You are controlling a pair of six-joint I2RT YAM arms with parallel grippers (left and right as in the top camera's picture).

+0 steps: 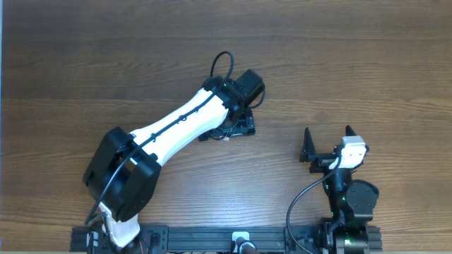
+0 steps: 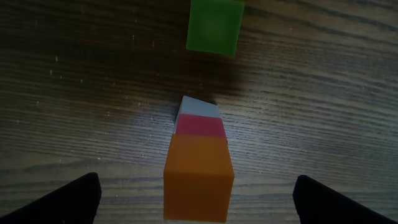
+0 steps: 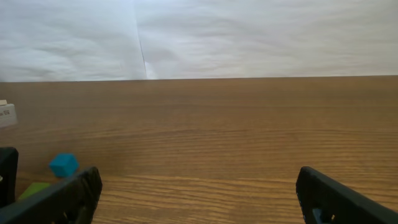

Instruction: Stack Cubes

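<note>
A stack of three cubes stands on the wooden table: an orange cube (image 2: 199, 180) on top, a red cube (image 2: 200, 126) under it and a pale grey cube (image 2: 199, 107) at the bottom, turned slightly. My left gripper (image 2: 196, 183) hangs open above the stack, its fingers wide on either side and not touching the orange cube. A green cube (image 2: 215, 26) lies alone on the table beyond the stack. In the top view the left gripper (image 1: 229, 129) covers the stack. My right gripper (image 1: 326, 144) is open and holds nothing, near its base. A blue cube (image 3: 63, 165) sits far off.
The wooden table (image 1: 367, 63) is bare across its far side and right half. The left arm (image 1: 176, 123) crosses the middle diagonally. A white wall (image 3: 249, 37) stands behind the table's far edge.
</note>
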